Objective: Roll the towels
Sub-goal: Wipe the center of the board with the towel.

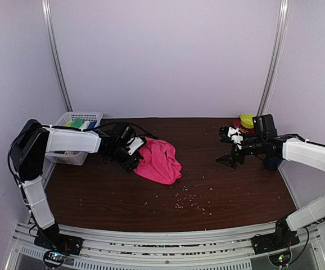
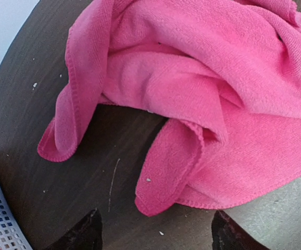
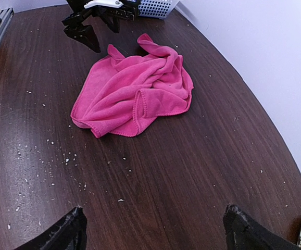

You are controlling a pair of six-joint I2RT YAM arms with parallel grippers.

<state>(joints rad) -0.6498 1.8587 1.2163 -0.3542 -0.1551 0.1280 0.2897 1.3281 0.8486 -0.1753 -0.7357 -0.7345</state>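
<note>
A crumpled hot pink towel lies on the dark wooden table, left of the middle. My left gripper hangs at the towel's left edge. In the left wrist view the pink towel fills most of the frame, and one folded corner points down toward my left gripper, whose jaws are open with bare table between them. My right gripper stands open over bare wood at the right, well away from the pink towel. Green and blue towels sit in the basket.
A white mesh basket stands at the table's back left corner, right behind the left arm. A yellow bowl sits on a red dish behind the right gripper. Pale crumbs are scattered near the front of the table. Walls close in the left, back and right sides.
</note>
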